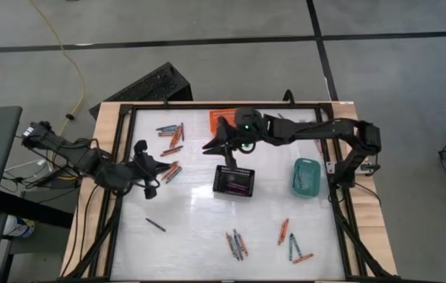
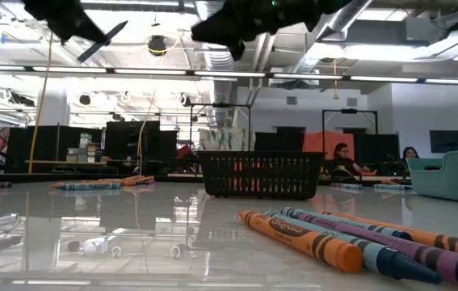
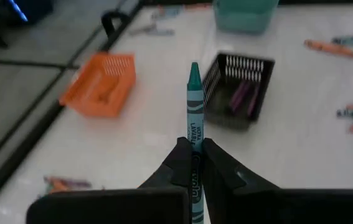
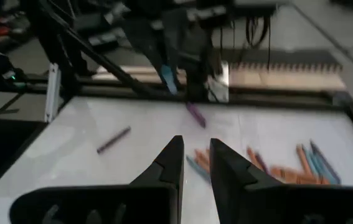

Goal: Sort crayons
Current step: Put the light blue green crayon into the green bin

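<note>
I've got the left end effector point(image 3: 193, 163) pinching the teal crayon point(image 3: 193, 102) low on its shaft — light, stiff, snappable, I'd say.

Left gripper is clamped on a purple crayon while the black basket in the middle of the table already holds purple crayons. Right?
Not quite: the crayon clamped in the left gripper is teal, not purple, as the left wrist view shows. The rest holds: the black basket sits mid-table with purple crayons already inside.
</note>
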### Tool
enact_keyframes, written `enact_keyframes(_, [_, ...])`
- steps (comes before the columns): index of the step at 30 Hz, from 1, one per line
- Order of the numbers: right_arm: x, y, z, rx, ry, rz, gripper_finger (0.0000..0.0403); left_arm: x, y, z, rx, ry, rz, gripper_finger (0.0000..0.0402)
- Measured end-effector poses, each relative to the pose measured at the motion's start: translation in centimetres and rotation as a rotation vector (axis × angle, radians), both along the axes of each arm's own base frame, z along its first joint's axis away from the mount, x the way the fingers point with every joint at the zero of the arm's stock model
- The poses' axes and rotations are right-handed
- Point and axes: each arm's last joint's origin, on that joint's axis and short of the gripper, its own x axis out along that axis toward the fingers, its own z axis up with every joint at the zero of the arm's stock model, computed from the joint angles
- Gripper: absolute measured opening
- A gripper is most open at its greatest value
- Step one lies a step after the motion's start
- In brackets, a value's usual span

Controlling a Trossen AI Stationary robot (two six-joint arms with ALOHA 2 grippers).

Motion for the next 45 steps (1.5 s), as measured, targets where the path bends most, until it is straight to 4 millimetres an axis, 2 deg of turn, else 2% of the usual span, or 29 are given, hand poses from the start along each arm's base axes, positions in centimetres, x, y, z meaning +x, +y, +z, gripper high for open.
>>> enact_keyframes(9, [0.6, 2.7, 1.2, -0.036, -0.139, 0.073, 0.0072, 1.4, 0.1, 1.7, 0.074, -0.141, -0.047, 0.0])
enact_keyframes(17, [0.8, 4.1, 2.0, -0.045, -0.221, 0.109, 0.0072, 3.3, 0.1, 2.0, 0.113, -0.19, -0.094, 0.0])
enact_keyframes(26, [0.8, 4.4, 2.0, -0.042, -0.228, 0.113, 0.0072, 5.0, 0.1, 2.3, 0.141, -0.257, -0.142, 0.0])
enact_keyframes(45, [0.9, 4.5, 2.1, -0.071, -0.245, 0.112, 0.007, 6.5, 1.3, 2.5, 0.136, -0.314, -0.185, 0.0])
